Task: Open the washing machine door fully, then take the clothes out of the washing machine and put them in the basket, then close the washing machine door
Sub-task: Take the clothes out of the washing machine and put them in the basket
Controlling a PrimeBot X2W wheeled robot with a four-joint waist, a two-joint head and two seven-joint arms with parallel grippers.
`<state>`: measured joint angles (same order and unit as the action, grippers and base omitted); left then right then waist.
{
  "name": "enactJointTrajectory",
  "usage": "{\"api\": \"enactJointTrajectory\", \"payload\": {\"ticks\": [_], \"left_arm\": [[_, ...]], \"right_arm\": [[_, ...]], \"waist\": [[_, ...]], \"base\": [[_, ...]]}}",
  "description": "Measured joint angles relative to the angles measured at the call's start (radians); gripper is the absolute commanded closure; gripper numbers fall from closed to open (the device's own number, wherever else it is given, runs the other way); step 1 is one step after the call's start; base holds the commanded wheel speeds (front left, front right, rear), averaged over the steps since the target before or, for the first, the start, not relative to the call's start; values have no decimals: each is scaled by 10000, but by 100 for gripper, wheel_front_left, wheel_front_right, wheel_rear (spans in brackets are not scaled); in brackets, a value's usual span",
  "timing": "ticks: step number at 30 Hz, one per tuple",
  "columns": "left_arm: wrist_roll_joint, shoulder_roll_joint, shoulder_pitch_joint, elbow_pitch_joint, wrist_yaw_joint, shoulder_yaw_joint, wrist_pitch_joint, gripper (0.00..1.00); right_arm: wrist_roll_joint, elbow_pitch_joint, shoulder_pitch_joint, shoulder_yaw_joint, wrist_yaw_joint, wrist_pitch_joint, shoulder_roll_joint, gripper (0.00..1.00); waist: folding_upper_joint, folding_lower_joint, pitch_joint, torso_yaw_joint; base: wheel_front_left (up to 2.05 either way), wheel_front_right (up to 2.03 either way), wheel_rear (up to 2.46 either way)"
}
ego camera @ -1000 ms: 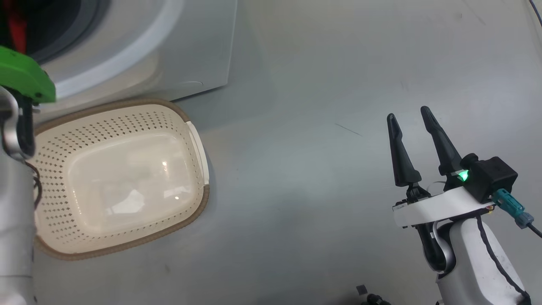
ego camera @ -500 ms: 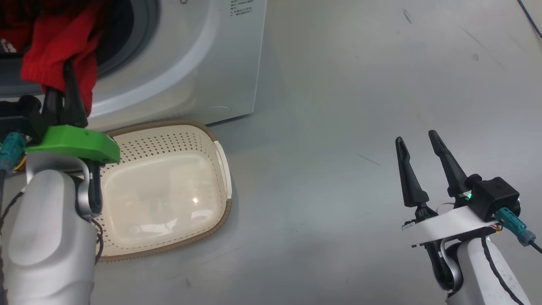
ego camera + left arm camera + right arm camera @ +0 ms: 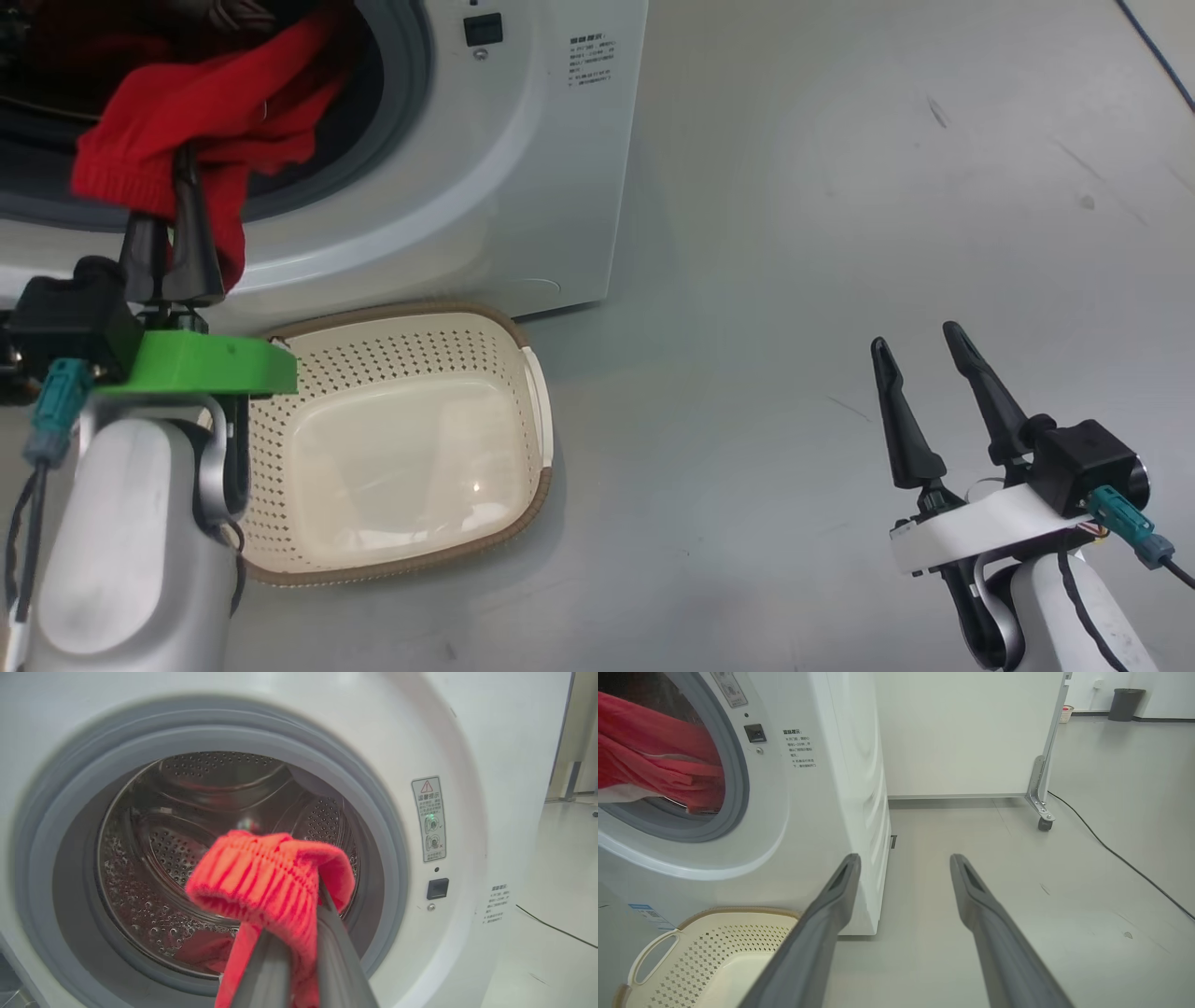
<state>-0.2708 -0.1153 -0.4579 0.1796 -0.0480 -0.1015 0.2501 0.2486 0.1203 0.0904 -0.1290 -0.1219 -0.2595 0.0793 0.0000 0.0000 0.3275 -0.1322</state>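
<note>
Red ribbed fabric is pinched between the two dark fingers of the left gripper point(image 3: 175, 191), whose jaws are clenched on a folded hem of the clothes point(image 3: 224, 103). In the left wrist view the hem bunches over the fingertips like a cap, which suggests a firm bite well in from the edge, so the cloth should not slip. From that grip the garment trails back over the grey rubber ring point(image 3: 387, 858) and into the steel drum point(image 3: 154, 826), where more red cloth lies at the bottom. The garment is only partly out, and its weight is shared between the gripper and the lip of the washing machine point(image 3: 523, 168). The basket point(image 3: 401, 308), cream with a brown rim, sits on the grey floor point(image 3: 794, 233) right against the front of the washer. It lies below the mouth and just beside the left arm, and it holds nothing. That placement looks deliberate, since a garment pulled clear need only travel a short way down to be dropped in. The right gripper point(image 3: 915, 341) hangs well apart at the lower right. Its jaws are released and spread, grasping nothing, and it probably waits clear of the work. The likely next step is to draw the cloth fully out, and the trailing end could catch on the ring.
</note>
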Motion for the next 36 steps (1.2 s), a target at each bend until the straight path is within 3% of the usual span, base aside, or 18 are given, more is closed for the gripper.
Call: {"api": "enactJointTrajectory", "payload": {"ticks": [7, 15, 26, 36], "left_arm": [[-4, 234, 884, -940, -10, -305, 21, 100], [-31, 359, 1844, -999, -86, -579, -48, 100], [-579, 451, 2671, 42, -44, -978, -782, 100], [-796, 431, 2403, 1921, 2, -895, -1574, 100]], "right_arm": [[-2, -115, -228, 71, 0, 0, 0, 0], [-2, -201, -233, -31, 0, 0, -4, 0], [4, -351, -197, -244, 0, 0, -52, 0], [148, -443, 30, -380, 0, 0, -151, 0]], "waist": [[0, 0, -241, 203], [0, 0, -124, 276], [0, 0, 306, 92], [0, 0, 940, -384]], "base": [[0, 0, 0], [0, 0, 0], [0, 0, 0], [0, 0, 0]]}}
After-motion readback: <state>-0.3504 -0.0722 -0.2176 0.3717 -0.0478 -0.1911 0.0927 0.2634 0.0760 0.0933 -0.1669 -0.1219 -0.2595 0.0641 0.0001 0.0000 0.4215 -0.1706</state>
